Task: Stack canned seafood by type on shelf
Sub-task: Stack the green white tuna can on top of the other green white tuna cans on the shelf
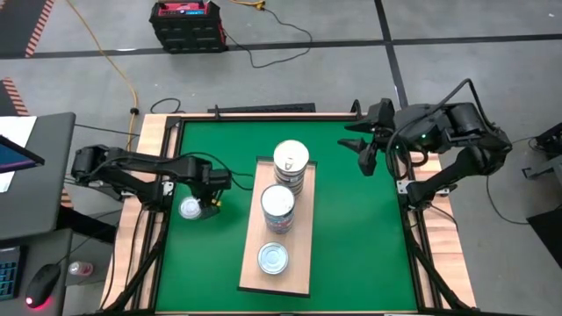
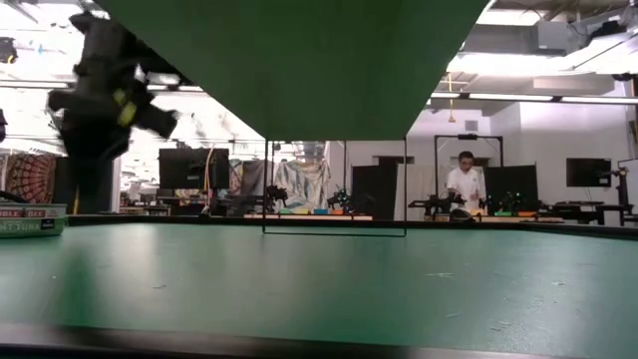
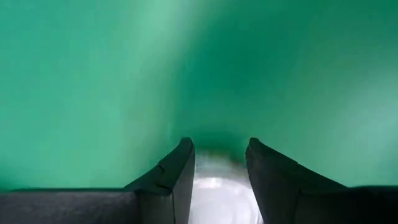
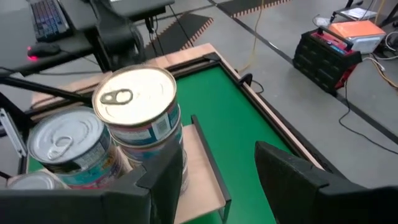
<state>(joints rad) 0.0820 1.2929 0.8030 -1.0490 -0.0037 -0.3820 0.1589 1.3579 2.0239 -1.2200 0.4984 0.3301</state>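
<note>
three groups of short round metal tins with pull-tab lids (image 1: 283,206) stand in a row on your long pale wooden shelf board (image 1: 251,254) at the middle of the green mat (image 1: 351,228). your left gripper (image 1: 211,200) is down at the mat's left side, its dark fingers (image 3: 171,177) part open and empty just beside a single silver-lidded tin (image 1: 190,208). your right gripper (image 1: 362,154) hangs over the mat's far right part, fingers apart and empty.

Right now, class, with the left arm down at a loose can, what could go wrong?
1. The left gripper reaches beside the lone can at the mat's edge; a misaligned grip may push it away.
2. The tall stack on the shelf could topple if bumped.
3. The right gripper hovers close to that stack.
</note>
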